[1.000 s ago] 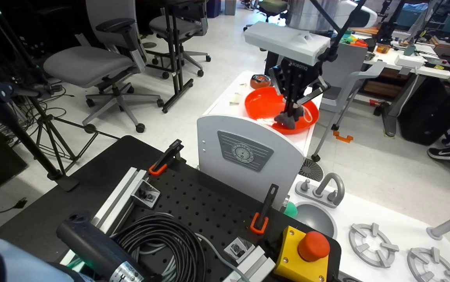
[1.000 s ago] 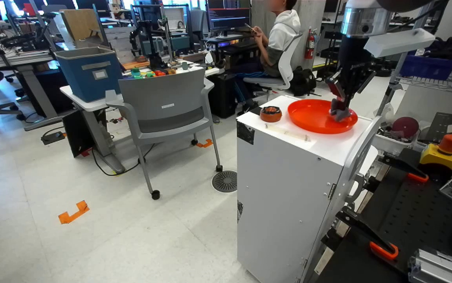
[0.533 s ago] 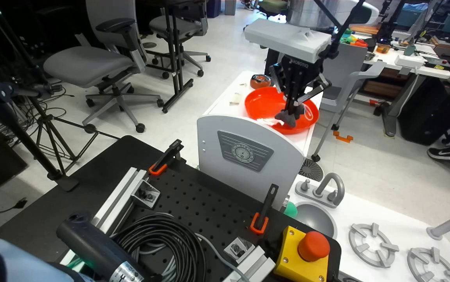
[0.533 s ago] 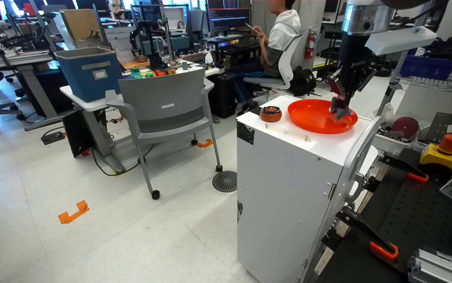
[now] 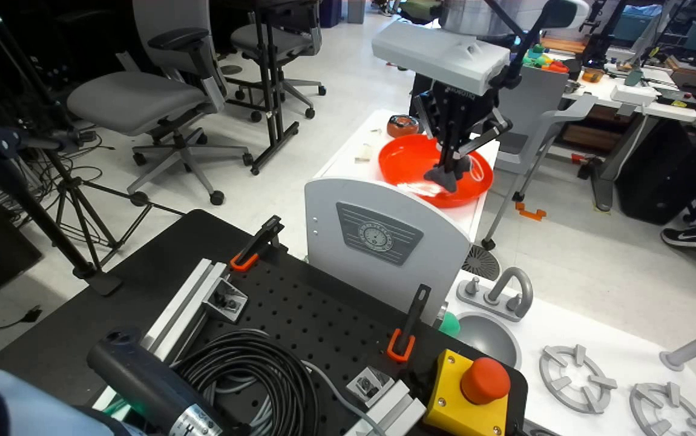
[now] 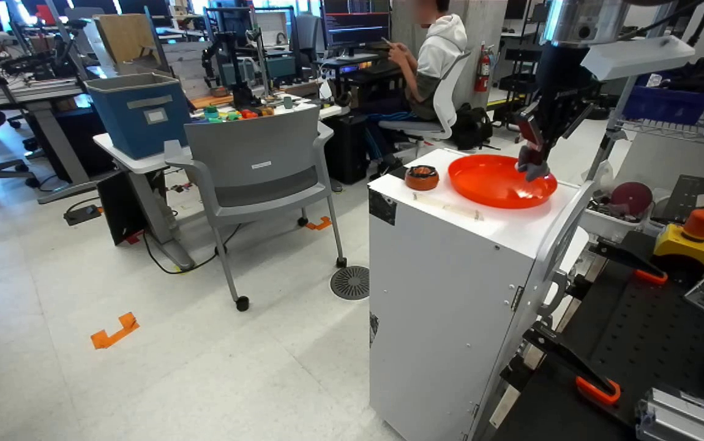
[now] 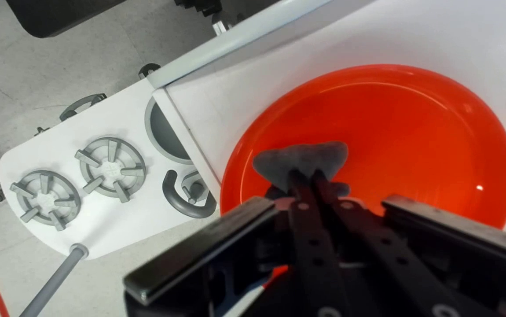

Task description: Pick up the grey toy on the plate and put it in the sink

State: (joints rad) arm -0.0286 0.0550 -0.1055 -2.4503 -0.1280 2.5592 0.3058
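Observation:
The grey toy [image 7: 297, 160] is a small dark grey lump pinched between the fingertips of my gripper [image 7: 308, 176] in the wrist view. It also shows in both exterior views [image 5: 440, 177] [image 6: 532, 168], under my gripper [image 5: 449, 160] [image 6: 539, 150]. The plate is a bright orange round dish [image 5: 405, 160] [image 6: 480, 177] [image 7: 416, 145]. The toy hangs over the plate and appears a little above its surface. Part of the toy is hidden by the fingers. The sink is a grey round basin [image 5: 486, 340], partly hidden behind the white top's edge in the wrist view [image 7: 167, 136].
An upright grey panel [image 5: 378, 242] stands beside the plate, also in the wrist view [image 7: 240, 39]. A grey faucet [image 5: 508, 290] arches beside the sink. Toy burners [image 5: 577, 378] lie beyond it. An orange tape roll [image 6: 422, 177] sits beside the plate.
My gripper has risen slightly, and the grey toy has come up with it from the plate. The plate has not moved.

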